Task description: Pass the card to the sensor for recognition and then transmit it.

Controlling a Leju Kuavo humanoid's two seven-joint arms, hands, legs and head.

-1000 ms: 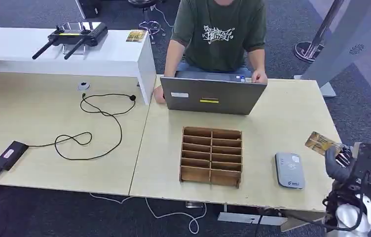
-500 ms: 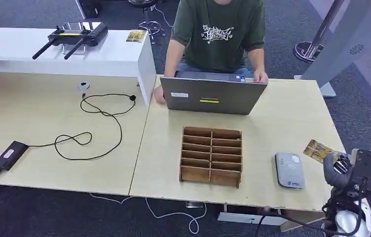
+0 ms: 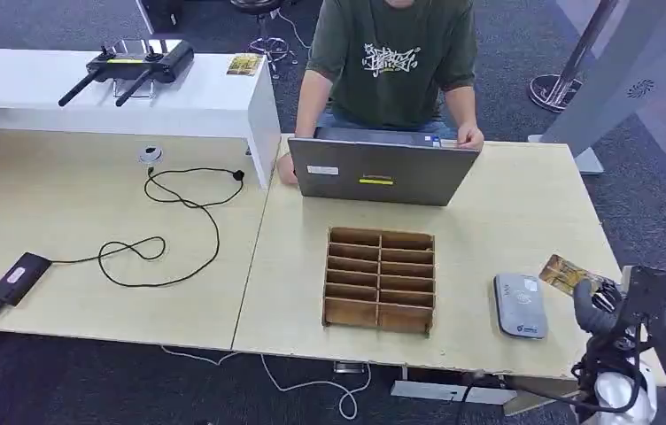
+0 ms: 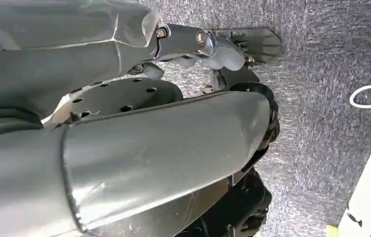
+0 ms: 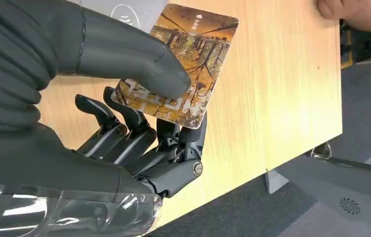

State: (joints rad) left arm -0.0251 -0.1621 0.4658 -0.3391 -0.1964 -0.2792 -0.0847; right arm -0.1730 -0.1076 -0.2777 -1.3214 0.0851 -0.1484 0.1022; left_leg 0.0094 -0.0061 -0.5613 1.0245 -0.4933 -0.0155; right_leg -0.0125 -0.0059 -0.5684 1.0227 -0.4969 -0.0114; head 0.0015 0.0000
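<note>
Right hand (image 3: 597, 301): thumb and fingers pinch the card (image 3: 565, 274), face free for reading.
Sensor (image 3: 520, 305): just left of card.
Left hand (image 4: 213, 47): open, empty.

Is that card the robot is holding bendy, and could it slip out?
Probably stiff: the thin orange picture card sticks out flat past the right hand without drooping. It looks glossy, so it might slip, since only the thumb and fingers pinch one end. Likely very light, being so thin.

person (image 3: 391, 62) head cut off, card (image 5: 183, 69) print partly thumb-covered
</note>
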